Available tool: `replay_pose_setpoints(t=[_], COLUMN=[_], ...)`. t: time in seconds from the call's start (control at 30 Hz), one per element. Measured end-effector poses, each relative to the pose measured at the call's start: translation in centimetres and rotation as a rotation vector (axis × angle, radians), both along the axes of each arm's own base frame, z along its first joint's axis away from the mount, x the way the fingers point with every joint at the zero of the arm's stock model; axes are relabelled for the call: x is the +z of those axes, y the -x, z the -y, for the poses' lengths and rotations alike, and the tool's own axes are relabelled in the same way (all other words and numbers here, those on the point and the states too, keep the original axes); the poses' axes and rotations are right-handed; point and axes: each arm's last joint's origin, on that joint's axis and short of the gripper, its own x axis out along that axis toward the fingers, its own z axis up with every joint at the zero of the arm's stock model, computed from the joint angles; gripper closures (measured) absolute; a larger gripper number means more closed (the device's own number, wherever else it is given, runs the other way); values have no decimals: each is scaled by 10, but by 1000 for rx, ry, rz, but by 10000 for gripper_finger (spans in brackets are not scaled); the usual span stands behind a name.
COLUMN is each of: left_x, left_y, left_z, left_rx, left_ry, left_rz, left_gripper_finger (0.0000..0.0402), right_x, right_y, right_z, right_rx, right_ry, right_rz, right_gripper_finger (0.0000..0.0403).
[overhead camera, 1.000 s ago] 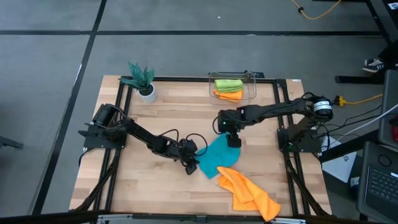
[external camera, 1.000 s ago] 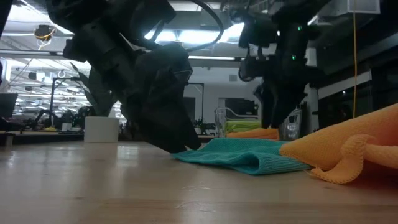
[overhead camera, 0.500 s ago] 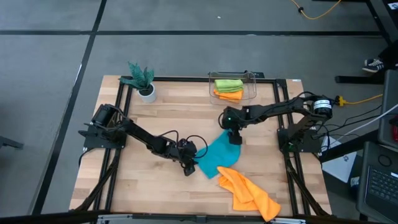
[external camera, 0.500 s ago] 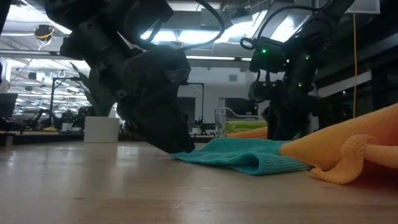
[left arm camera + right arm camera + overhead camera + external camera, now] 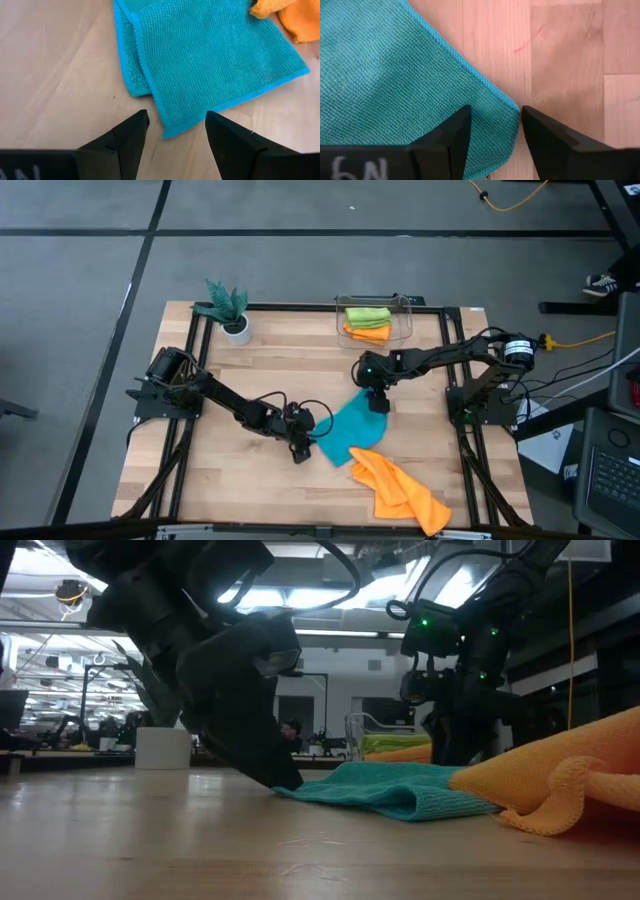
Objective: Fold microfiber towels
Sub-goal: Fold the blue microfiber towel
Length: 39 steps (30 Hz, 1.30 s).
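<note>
Four towels in all. One teal towel point(image 5: 347, 430) lies flat mid-table; one orange towel point(image 5: 398, 490) is crumpled at its near right, and one green point(image 5: 367, 314) plus one orange point(image 5: 367, 332) are stacked in the clear bin point(image 5: 405, 320) — far side. Two grippers: the left gripper point(image 5: 173, 131) gapes empty at the teal's left corner, the right gripper point(image 5: 495, 131) straddles its far corner — fingers apart, not gripping.

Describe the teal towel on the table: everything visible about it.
The teal towel is a soft, nubby microfiber cloth with a stitched edge, lying flat on the wooden table near its middle, with one side doubled over into a fold. The orange towel overlaps one edge. The left gripper straddles one corner with fingers open; the right gripper straddles the opposite corner, its fingers spread on either side of the cloth.
</note>
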Motion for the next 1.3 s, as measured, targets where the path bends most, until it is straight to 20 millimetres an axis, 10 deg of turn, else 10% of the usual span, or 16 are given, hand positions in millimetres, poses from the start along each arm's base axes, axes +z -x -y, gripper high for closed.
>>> replay_pose_setpoints(t=[0.8,0.97,1.3], left_x=[5,24,89], left_y=[-1,5,38], left_z=[-2,1,-6], left_rx=[-60,-115,-92], left_ry=[-97,-80,-159], left_rz=[35,41,68], left_gripper_finger=[399,401,401], right_x=[0,8,73], right_y=[0,-5,-29], right_z=[-1,-3,-33], right_rx=[-49,-66,17], right_ry=[-17,-30,-5], right_rz=[-5,-12,92], right_gripper_finger=[322,391,396])
